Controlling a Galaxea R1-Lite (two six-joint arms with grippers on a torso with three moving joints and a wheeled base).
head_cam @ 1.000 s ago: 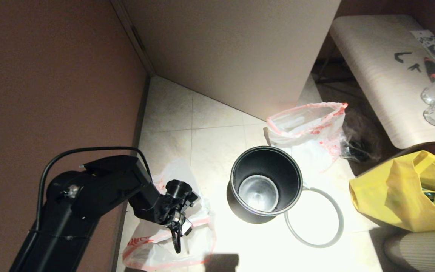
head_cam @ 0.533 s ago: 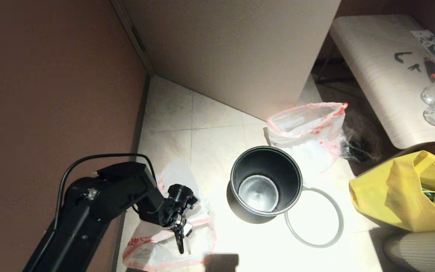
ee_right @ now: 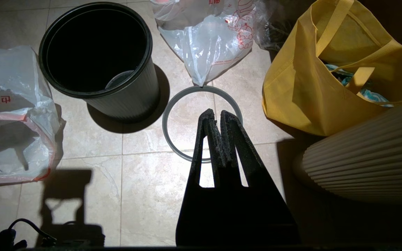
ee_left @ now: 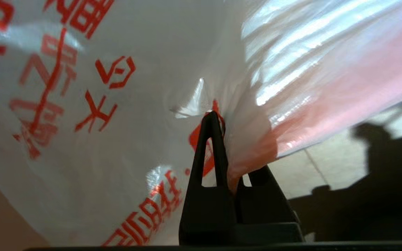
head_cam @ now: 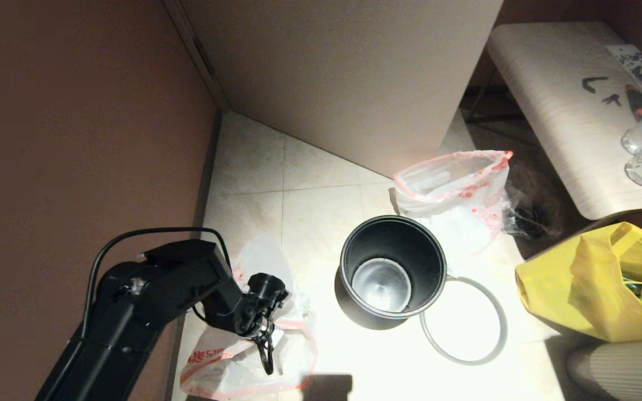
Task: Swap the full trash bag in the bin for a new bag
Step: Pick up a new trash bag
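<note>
Head view: left claw (head_cam: 267,356) pinches the new bag (head_cam: 298,334) on the floor; the bin (head_cam: 390,273) stands empty off to its side. Left wrist view: red-orange hem nipped, film soft, light, slippery. Right wrist view: right claw (ee_right: 218,116) pressed together, idle.

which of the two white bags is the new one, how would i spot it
Start at the round black bin on the floor tiles. The new bag lies on the bin's left, by the brown wall, with the left claw shut on its film. It is slack and shows only folds, while the full bag behind the bin stands up and bulges.
</note>
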